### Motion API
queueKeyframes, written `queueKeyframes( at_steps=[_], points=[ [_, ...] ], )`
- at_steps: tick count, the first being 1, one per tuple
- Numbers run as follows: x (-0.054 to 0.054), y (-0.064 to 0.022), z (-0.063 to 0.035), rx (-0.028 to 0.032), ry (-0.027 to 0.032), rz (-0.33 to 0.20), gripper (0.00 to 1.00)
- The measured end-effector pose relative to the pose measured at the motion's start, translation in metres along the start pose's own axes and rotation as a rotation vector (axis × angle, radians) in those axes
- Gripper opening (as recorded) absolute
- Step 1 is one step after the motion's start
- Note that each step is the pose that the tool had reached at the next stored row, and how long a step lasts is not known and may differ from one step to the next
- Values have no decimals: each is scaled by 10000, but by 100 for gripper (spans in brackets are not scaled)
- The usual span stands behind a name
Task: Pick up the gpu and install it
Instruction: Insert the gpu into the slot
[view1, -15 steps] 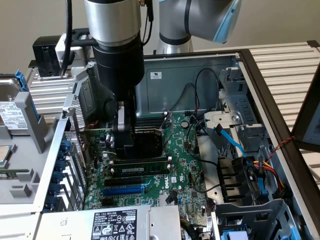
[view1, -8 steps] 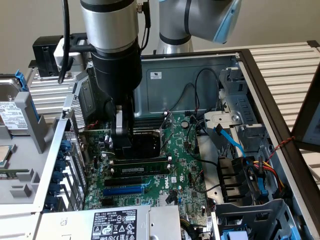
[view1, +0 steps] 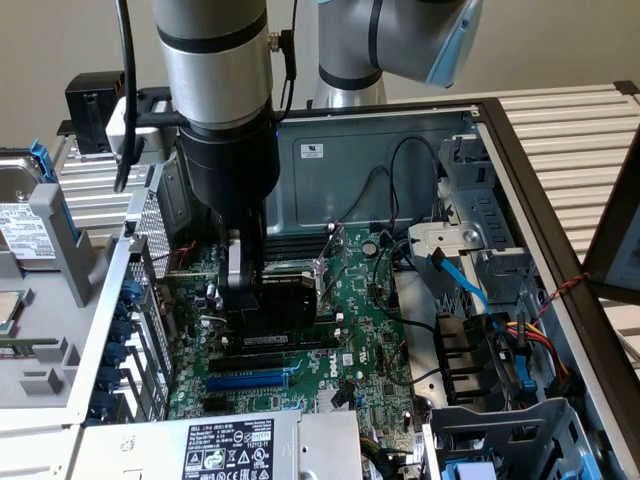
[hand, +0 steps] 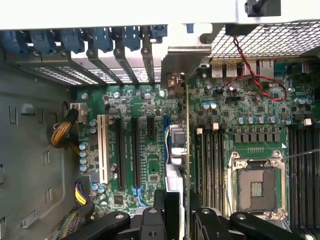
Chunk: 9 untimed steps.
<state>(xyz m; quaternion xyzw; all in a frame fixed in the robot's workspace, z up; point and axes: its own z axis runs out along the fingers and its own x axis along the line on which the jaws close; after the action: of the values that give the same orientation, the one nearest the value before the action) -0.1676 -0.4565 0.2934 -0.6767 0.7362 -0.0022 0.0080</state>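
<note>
The fingers (view1: 236, 270) pinch the gpu (view1: 287, 298), holding it on edge over the motherboard (view1: 365, 330) inside the computer case (view1: 400, 150).

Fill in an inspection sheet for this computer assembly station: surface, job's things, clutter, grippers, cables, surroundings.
Surface: green motherboard lying inside an open computer case.
Job's things: graphics card with a black cover, held on edge over the expansion slots; whether it is seated cannot be told.
Clutter: nothing seen.
Grippers: fingers shut on the graphics card.
Cables: blue cable and red, yellow and black wires at the exterior view's right of the motherboard; red-black twisted wire over the board near the rear ports.
Surroundings: power supply at the case's near end; hard drive outside the case at the exterior view's left.
</note>
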Motion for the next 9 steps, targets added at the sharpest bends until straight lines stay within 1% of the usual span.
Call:
queueKeyframes(
  at_steps=[2,4,5,9],
  points=[
    [12,1,21,-26,3,13,28],
    [17,1,39,-71,5,21,28],
    [18,1,39,-80,7,21,28],
    [18,1,42,-80,6,21,28]
  ],
)
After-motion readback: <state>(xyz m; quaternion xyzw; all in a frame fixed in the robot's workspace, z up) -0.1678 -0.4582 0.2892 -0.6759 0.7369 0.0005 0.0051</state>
